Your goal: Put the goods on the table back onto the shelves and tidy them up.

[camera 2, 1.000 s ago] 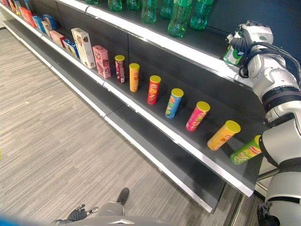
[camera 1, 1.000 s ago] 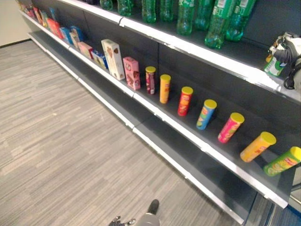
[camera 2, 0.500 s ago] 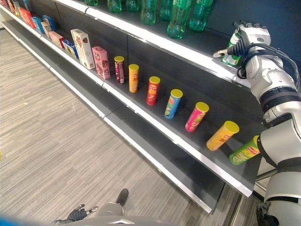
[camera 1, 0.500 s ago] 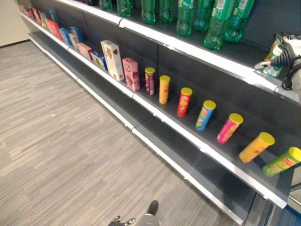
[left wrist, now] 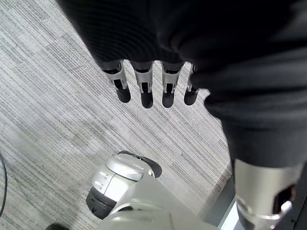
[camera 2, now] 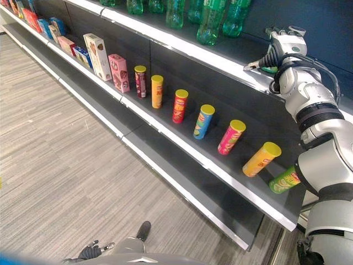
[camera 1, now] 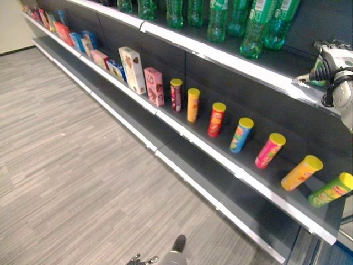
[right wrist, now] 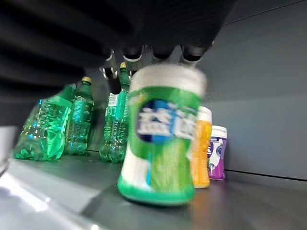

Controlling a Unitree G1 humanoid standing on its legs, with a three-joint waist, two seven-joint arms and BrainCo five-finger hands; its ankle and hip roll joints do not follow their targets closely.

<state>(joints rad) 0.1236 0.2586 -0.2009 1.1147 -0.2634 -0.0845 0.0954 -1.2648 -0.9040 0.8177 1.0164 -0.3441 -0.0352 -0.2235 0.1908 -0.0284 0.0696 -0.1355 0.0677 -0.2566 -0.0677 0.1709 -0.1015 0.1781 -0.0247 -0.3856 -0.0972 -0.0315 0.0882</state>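
Standing upright on the top shelf point(camera 2: 220, 58), near its front edge: green gum jar point(right wrist: 160, 136) with a white lid, base flat on the dark board. Behind it on the same shelf, an orange jar point(right wrist: 201, 148) and a purple jar point(right wrist: 217, 153), side by side, close to the back panel. Contents of all three hidden by their wrappers. Further along the top shelf, a row of green soda bottles point(camera 1: 253, 27), full of clear green liquid.

Raised to the top shelf at the far right: right hand point(camera 2: 282, 44), fingers point(right wrist: 158, 51) straight and spread around the jar, thumb pointing out along the shelf edge; loose, holding nothing, whether the tips touch the lid cannot be told. Hanging low over the grey wood-pattern floor point(camera 1: 66, 165): left hand point(left wrist: 144, 91), fingers straight and relaxed, empty.

On the middle shelf point(camera 1: 242, 176), seven crisp tubes in a spaced row: maroon point(camera 1: 176, 94), orange point(camera 1: 192, 104), red point(camera 1: 216, 118), blue point(camera 1: 241, 134), pink point(camera 1: 269, 149), yellow point(camera 1: 301, 172) and green point(camera 1: 331, 189), each with a yellow lid. To their left, a pink box point(camera 1: 154, 86), a taller white box point(camera 1: 132, 69) and more small boxes running off to the far end, too small to count. Lowest shelf point(camera 1: 182, 149) dark, below them.
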